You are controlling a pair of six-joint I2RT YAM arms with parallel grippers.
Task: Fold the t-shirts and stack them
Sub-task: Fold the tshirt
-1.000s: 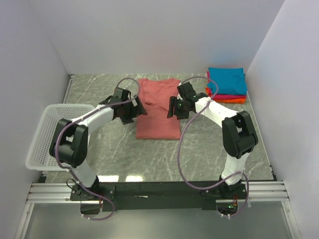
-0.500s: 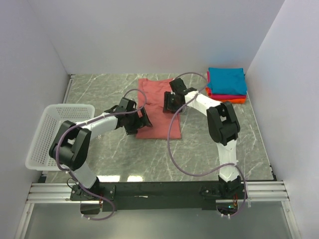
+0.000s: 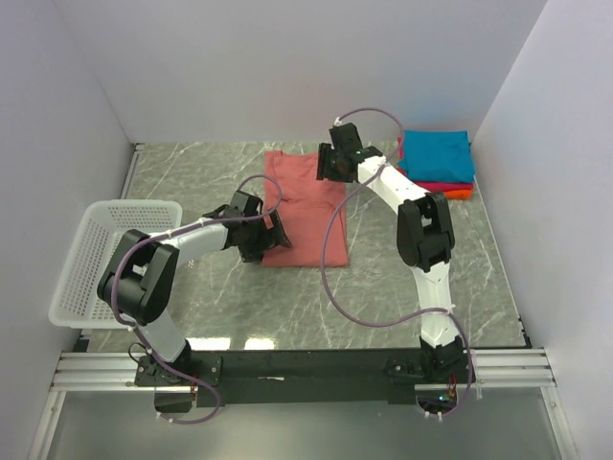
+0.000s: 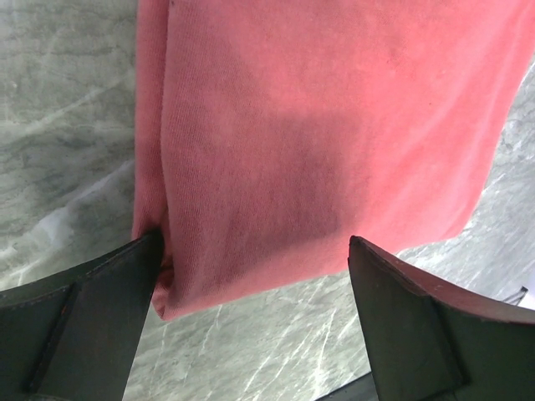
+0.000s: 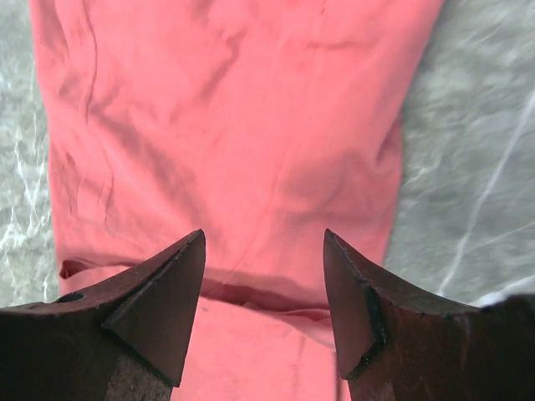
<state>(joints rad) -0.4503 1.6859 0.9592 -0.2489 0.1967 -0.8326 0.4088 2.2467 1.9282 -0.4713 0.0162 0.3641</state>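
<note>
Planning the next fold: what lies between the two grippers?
Only the salmon shirt, in the top view, between left gripper and right gripper.

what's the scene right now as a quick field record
shirt in work: salmon t-shirt, folded narrow, flat on table
left pincer: open, at the shirt's near left corner
right pincer: open, over the shirt's far right part
stack: teal t-shirt atop magenta t-shirt and orange t-shirt, far right corner
white basket: at the table's left edge
</note>
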